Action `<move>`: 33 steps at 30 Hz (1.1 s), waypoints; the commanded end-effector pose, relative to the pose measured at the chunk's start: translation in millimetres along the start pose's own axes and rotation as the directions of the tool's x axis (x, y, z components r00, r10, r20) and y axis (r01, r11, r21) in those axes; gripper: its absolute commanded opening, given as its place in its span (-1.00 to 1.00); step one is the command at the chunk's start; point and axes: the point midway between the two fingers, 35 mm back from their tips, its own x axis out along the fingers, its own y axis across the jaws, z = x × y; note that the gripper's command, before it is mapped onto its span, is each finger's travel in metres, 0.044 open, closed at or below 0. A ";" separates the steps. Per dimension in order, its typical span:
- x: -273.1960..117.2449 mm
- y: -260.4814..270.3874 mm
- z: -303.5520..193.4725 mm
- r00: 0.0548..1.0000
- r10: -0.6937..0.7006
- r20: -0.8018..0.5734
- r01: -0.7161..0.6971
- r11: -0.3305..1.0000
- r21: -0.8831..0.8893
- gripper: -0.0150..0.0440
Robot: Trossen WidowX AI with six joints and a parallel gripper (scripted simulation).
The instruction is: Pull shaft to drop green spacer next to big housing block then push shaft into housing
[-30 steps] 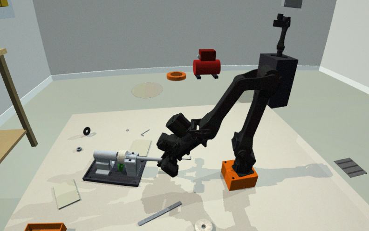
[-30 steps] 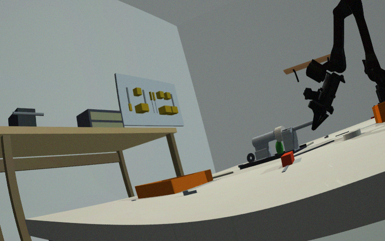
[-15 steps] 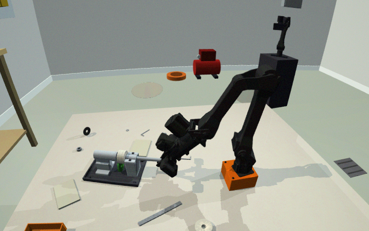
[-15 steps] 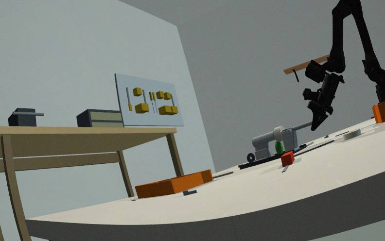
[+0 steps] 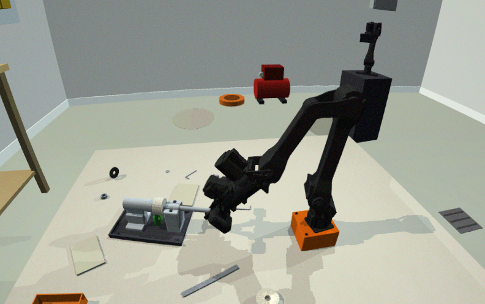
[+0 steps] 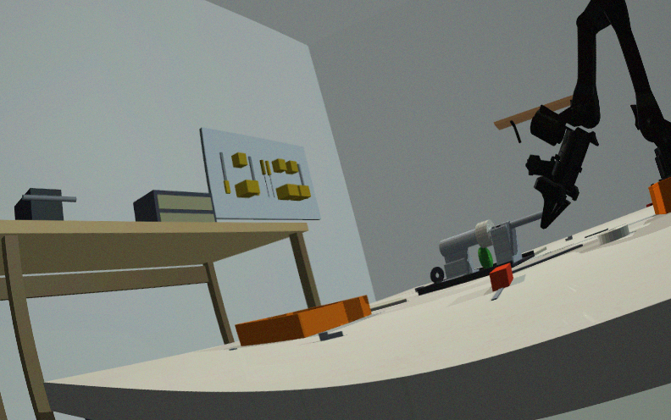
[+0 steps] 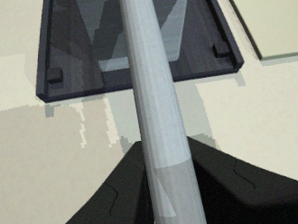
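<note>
My gripper (image 5: 208, 213) (image 6: 544, 221) (image 7: 160, 147) is shut on the grey shaft (image 5: 193, 208) (image 6: 527, 219) (image 7: 155, 99), right of the support block (image 5: 174, 219) (image 6: 504, 245). The shaft runs through this block towards the pale spacers (image 5: 158, 205) (image 6: 484, 233), which hang together at shaft height beside the big housing (image 5: 138, 204) (image 6: 455, 243). The green spacer (image 5: 157, 219) (image 6: 485, 256) is off the shaft line, upright and low below the pale ones, between housing and block, over the dark base (image 5: 150, 238). The shaft's inner end is hidden.
Cream plates (image 5: 88, 254) (image 5: 185, 193) lie in front of and behind the base. A black ring (image 5: 112, 172) (image 6: 436, 274) stands behind it. A steel bar (image 5: 210, 281), a pale disc (image 5: 267, 298), an orange tray (image 5: 60, 298) (image 6: 302, 321) and a red block (image 6: 501, 277) are nearer the front.
</note>
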 end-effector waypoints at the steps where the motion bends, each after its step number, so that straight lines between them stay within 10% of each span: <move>1: 1.1 0.1 5.0 1.000 0.001 0.010 -0.001 1.000 -0.002 -0.49; 33: 7.4 0.1 12.8 1.000 0.001 0.011 -0.001 1.000 -0.002 -0.49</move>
